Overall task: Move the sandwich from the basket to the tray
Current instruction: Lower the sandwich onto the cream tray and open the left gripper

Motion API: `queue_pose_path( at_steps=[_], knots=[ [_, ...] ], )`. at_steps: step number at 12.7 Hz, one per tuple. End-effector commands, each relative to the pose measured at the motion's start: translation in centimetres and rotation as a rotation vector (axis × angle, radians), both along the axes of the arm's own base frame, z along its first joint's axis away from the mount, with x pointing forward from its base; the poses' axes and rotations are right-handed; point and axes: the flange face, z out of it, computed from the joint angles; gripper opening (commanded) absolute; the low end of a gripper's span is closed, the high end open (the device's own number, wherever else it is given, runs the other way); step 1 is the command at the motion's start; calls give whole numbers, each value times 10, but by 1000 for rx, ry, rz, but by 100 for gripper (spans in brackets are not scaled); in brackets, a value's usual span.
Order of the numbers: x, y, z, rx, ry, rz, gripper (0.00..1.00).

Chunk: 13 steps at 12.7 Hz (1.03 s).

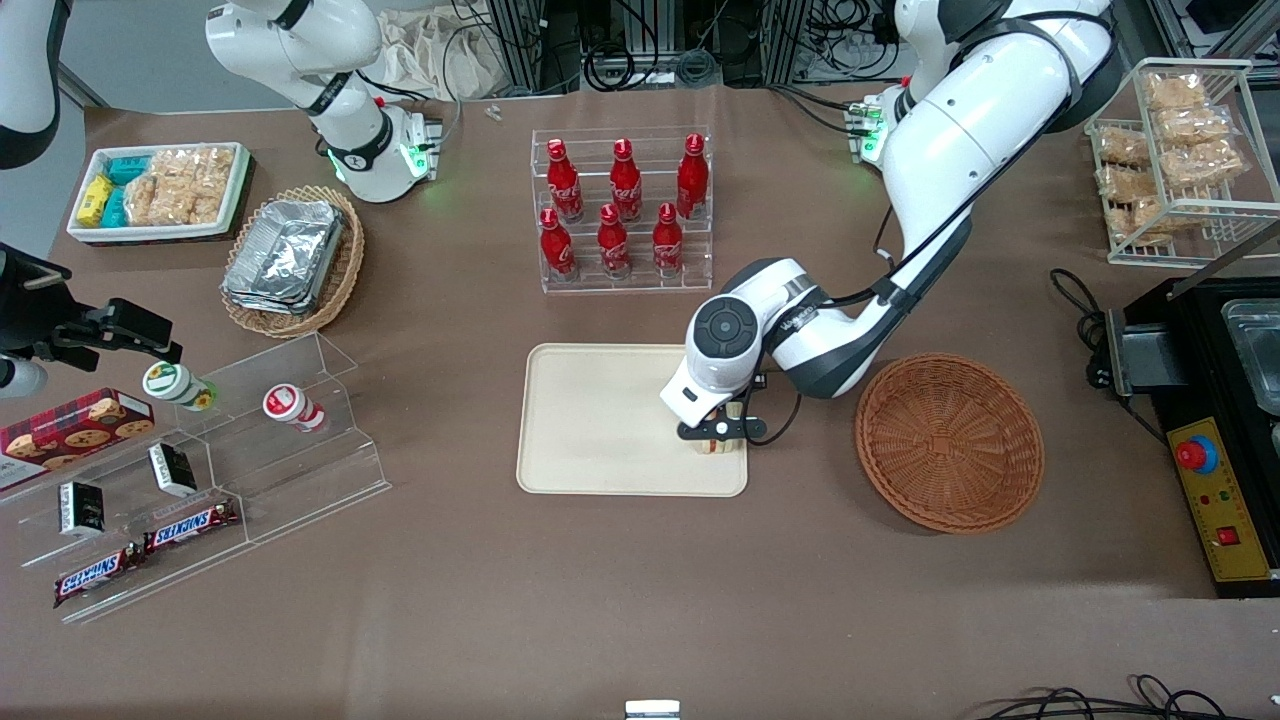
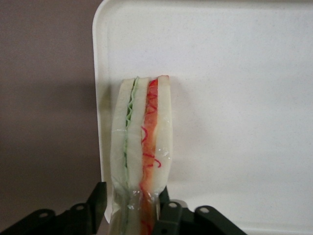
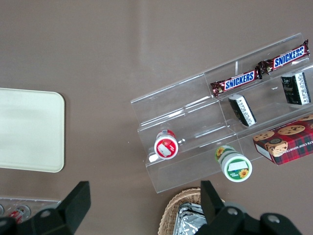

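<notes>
Gripper [image 1: 722, 432] sat low over tray [image 1: 590, 420] corner nearest basket [image 1: 950, 442], fingers [image 2: 168, 208] pinched on sandwich [image 2: 143, 147], held upright w/ edge on tray, prob. for release.

Robotics lab staged as a snack shop, brown-covered worktop [image 1: 640, 620], tangled black cables [image 1: 640, 60], yellow emergency-stop control box [image 1: 1215, 500], red bottles [image 1: 620, 205] displayed in clear acrylic rack [image 1: 700, 275]

Brown table [image 1: 600, 600] carries tray [image 1: 590, 420], basket [image 1: 950, 445], bottle rack [image 1: 625, 215]
</notes>
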Motion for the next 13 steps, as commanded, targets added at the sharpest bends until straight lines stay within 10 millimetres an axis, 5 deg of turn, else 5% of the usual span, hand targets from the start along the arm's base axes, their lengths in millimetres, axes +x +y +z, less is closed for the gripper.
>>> queue_pose_path(
  at_steps=[1, 5, 10, 13],
  knots=[
    [11, 2, 9, -1, -39, 29, 100],
    [40, 10, 50, -21, -110, 230, 100],
    [68, 92, 157, 59, -186, 301, 100],
    [58, 132, 214, 95, -120, 265, 100]
  ],
)
